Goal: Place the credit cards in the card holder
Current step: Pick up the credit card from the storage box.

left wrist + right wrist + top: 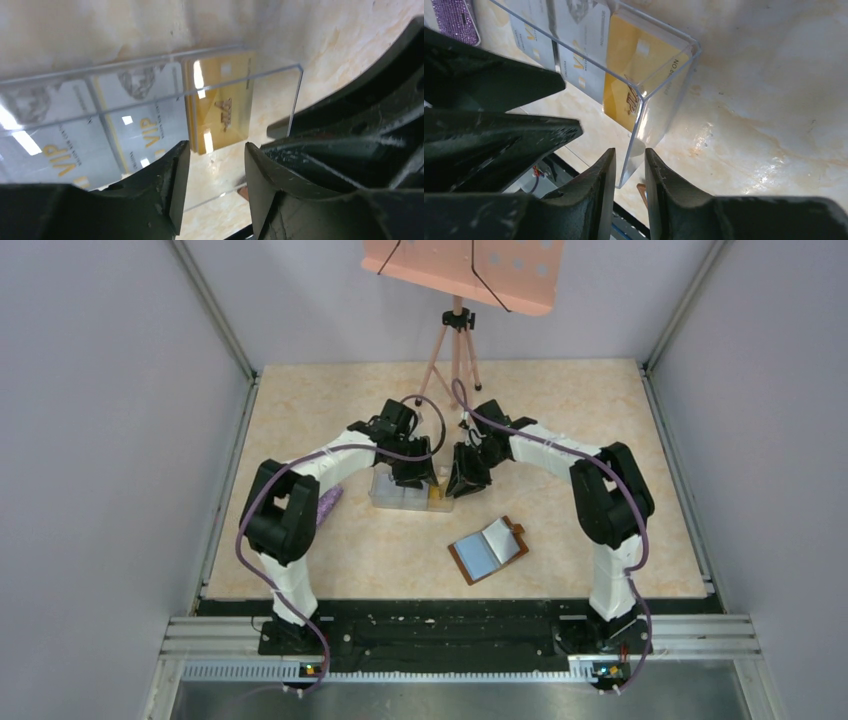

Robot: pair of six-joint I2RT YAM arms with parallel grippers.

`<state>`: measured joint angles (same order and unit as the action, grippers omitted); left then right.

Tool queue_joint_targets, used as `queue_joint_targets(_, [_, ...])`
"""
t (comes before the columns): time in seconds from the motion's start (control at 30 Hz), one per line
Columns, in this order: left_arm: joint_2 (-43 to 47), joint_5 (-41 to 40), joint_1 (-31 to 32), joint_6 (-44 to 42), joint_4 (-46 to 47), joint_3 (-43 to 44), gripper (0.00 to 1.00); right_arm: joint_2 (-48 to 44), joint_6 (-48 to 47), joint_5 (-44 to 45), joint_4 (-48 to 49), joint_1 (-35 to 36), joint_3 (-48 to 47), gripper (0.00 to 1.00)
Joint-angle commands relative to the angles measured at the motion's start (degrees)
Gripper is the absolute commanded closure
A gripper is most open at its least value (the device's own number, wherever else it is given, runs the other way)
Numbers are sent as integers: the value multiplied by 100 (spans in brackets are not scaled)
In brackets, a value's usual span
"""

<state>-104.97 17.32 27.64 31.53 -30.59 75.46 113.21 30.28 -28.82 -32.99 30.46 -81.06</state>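
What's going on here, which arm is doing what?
Both arms are at the clear box that holds the cards. The right gripper is closing its jaws on the box's end wall, not yet pinching it. The left gripper hangs open over the end compartment with the gold card, not yet gripping it. Pale cards sit in the other two compartments. The brown card holder lies open on the table nearer the bases, with neither arm at it.
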Motion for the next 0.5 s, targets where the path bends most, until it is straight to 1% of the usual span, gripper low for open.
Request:
queue_joint_targets(0.0, [-361, 319, -39, -60, 108, 413, 54, -332, 130, -197, 325, 14, 3, 75])
queue_joint_targets(0.1, [-496, 318, -34, -19, 107, 388, 56, -328, 131, -227, 338, 13, -18, 79])
queue_joint_targets(0.23, [-654, 231, -37, 2, -3, 362, 59, -329, 157, -289, 373, 20, -31, 81])
queue_joint_targets(0.27, [-672, 227, -32, 9, 4, 337, 61, -332, 166, -298, 379, 8, -33, 83])
queue_joint_targets(0.37, [-682, 393, -21, 22, 150, 243, 68, -302, 188, -341, 392, 5, -25, 92])
queue_joint_targets(0.47, [-654, 521, 5, -3, 219, 202, 75, -291, 191, -353, 393, 11, -16, 97])
